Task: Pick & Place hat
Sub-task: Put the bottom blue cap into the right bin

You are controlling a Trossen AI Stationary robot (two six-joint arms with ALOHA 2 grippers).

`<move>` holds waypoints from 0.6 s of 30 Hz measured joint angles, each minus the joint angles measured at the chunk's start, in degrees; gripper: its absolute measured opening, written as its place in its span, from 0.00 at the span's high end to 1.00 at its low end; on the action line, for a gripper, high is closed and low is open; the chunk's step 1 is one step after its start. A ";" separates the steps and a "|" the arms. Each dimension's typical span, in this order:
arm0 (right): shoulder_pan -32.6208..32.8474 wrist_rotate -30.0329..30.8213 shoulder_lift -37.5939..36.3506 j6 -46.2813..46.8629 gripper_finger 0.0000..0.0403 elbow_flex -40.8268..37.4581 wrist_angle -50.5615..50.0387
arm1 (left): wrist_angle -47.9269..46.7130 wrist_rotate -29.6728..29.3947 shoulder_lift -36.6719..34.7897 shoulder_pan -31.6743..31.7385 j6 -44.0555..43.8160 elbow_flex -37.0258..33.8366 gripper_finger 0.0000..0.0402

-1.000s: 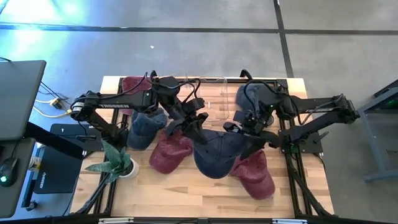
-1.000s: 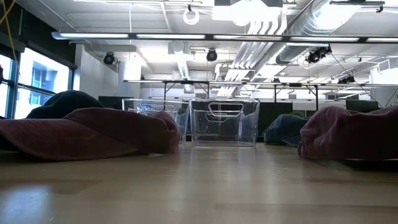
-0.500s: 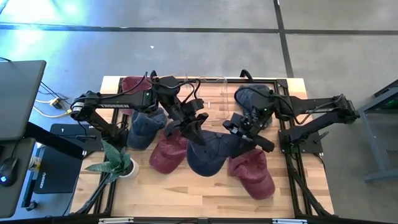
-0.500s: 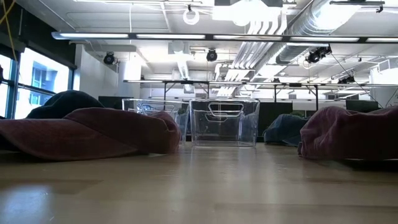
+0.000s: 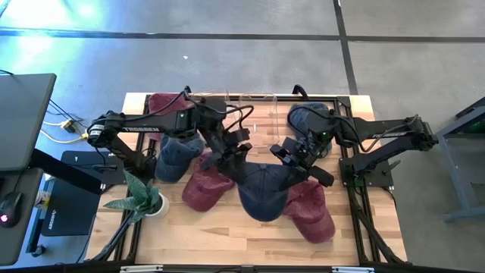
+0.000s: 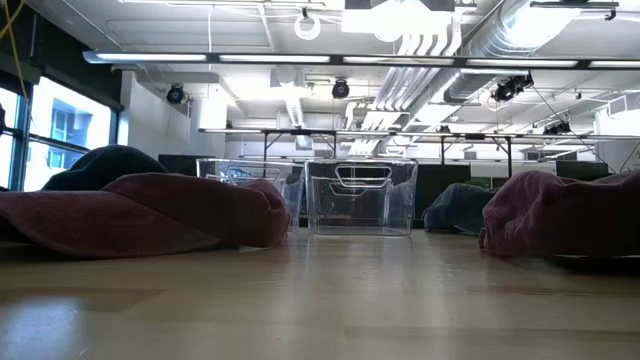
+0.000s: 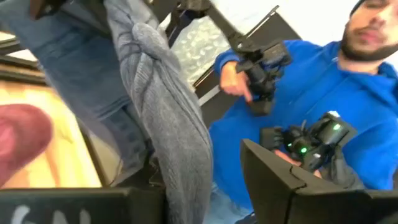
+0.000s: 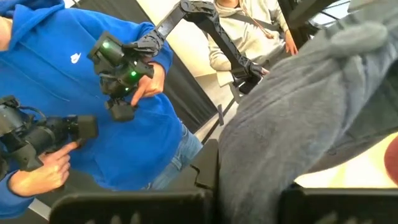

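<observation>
Both arms meet over the middle of the table (image 5: 197,227), where the left gripper (image 5: 233,158) and the right gripper (image 5: 292,161) are each at an edge of a navy hat (image 5: 261,193), stretched between them and lifted off the wood; in each wrist view grey-blue cloth hangs at the fingers, with the right jaws nearly closed on the fabric and the left ones partly open, though the fingertips themselves are hidden by it. By my reading the pick is made and the place is all still to come: the clear bin (image 5: 250,98) at the far edge shows no hat in it in the high view, and the low view shows its walls see-through with nothing plain inside. Where the hat is meant to go I can only guess; the bin is the likely spot. Count of hats from above: six, I think. Three are navy: the held one, one under the left arm (image 5: 176,155), one at the far right corner (image 5: 303,115). Three are maroon: one at the far left corner (image 5: 163,102), one left of centre (image 5: 203,188), one right of centre near the front (image 5: 311,212). One bin is certain from above; the low view hints at a second behind it, but I cannot be sure. A potted plant (image 5: 140,199) stands at the left edge. Beyond the table, the wrist views show a person in a blue top handling the control grips
</observation>
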 joint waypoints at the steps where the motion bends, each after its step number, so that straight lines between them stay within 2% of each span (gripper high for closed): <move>1: 0.00 0.00 0.00 -0.01 0.96 0.00 -0.22 | -1.14 0.41 0.00 0.00 0.57 0.00 0.64; 6: 0.00 0.02 0.00 -0.74 0.99 0.00 -0.28 | -5.89 2.01 0.00 0.00 4.19 0.00 0.64; 11: 0.04 0.25 0.00 -2.31 0.99 0.00 -0.25 | -8.82 0.97 0.00 0.00 7.84 0.00 0.64; 18: 0.04 2.19 0.00 -6.45 0.99 0.00 -0.15 | -7.37 0.82 1.63 -0.02 7.09 0.11 0.64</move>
